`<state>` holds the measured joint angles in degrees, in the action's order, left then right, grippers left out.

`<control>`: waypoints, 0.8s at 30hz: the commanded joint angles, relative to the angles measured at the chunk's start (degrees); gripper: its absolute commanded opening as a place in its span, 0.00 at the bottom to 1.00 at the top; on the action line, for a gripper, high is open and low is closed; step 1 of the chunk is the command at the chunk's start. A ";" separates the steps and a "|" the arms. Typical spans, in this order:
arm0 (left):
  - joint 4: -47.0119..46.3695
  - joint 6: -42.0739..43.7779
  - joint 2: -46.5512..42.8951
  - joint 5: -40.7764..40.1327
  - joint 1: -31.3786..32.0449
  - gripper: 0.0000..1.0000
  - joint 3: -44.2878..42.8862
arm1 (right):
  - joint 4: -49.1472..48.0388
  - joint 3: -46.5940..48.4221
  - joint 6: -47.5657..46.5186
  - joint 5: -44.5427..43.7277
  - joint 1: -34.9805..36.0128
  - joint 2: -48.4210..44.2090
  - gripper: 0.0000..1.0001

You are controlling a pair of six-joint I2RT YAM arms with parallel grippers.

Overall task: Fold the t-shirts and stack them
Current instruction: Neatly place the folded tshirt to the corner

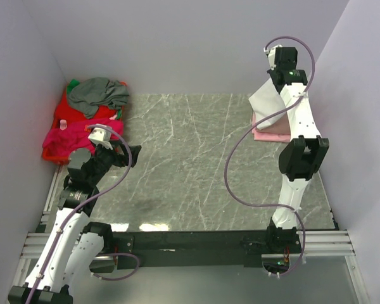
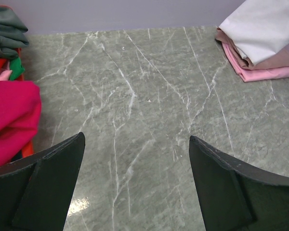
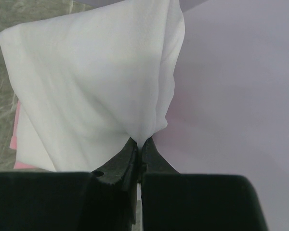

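Note:
My right gripper is shut on the edge of the white t-shirt and holds it up near the right wall, above the folded pink t-shirt at the back right. The white t-shirt hangs beside the right arm. In the left wrist view it drapes over a stack of beige and pink folds. My left gripper is open and empty above the bare table, next to the magenta t-shirt. A grey t-shirt lies on the red basket.
The basket at the back left also holds a magenta t-shirt and a bit of green cloth. Pale walls close in the left, back and right sides. A black rail runs along the near edge.

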<state>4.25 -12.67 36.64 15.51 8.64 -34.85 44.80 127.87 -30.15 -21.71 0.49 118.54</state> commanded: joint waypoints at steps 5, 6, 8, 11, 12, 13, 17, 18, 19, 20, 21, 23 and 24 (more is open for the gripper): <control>-1.09 1.42 0.36 -0.13 0.32 0.94 -0.13 | -5.94 -0.69 -1.14 -2.10 -1.90 2.22 0.00; -1.09 1.42 0.27 -0.21 0.32 0.94 -0.13 | -6.30 -1.04 -1.05 -2.28 -2.33 2.22 0.00; -1.17 1.50 0.36 -0.04 0.32 0.93 -0.13 | -7.70 -2.53 -1.05 -2.45 -2.69 2.22 0.00; -1.26 1.50 0.80 0.05 0.41 0.93 -0.22 | -9.11 -4.03 -1.23 -3.33 -3.57 2.75 0.00; -1.09 1.50 0.71 0.05 0.41 0.94 -0.22 | -9.98 -4.47 -1.23 -3.68 -4.09 2.92 0.00; -1.17 1.50 0.80 0.05 0.41 0.93 -0.13 | -10.43 -5.43 -1.31 -4.03 -4.36 3.18 0.00; -1.09 1.50 0.89 -0.13 0.50 0.93 -0.13 | -12.54 -7.64 -1.49 -4.65 -5.24 3.98 0.00; -1.09 1.50 0.89 -0.04 0.50 0.93 -0.04 | -12.89 -7.99 -1.40 -4.74 -5.41 3.98 0.00; -1.09 1.50 0.89 -0.13 0.50 0.93 -0.04 | -13.50 -8.43 -1.40 -4.65 -5.76 4.41 0.00; -1.09 1.50 0.97 -0.04 0.50 0.93 -0.13 | -13.59 -8.43 -1.31 -4.74 -5.94 4.77 0.00; -1.09 1.50 1.06 -0.04 0.50 0.93 -0.13 | -14.03 -8.52 -1.31 -4.74 -6.20 5.03 0.00; -1.09 1.50 1.24 -0.04 0.50 0.93 -0.13 | -14.30 -8.52 -1.23 -4.74 -6.64 5.91 0.00; -1.17 1.59 1.24 -0.04 0.50 0.93 -0.13 | -14.73 -8.43 -1.23 -4.83 -6.73 6.43 0.00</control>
<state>4.36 -11.86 37.78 15.51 8.88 -34.85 34.74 119.42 -31.22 -25.04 -5.52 124.03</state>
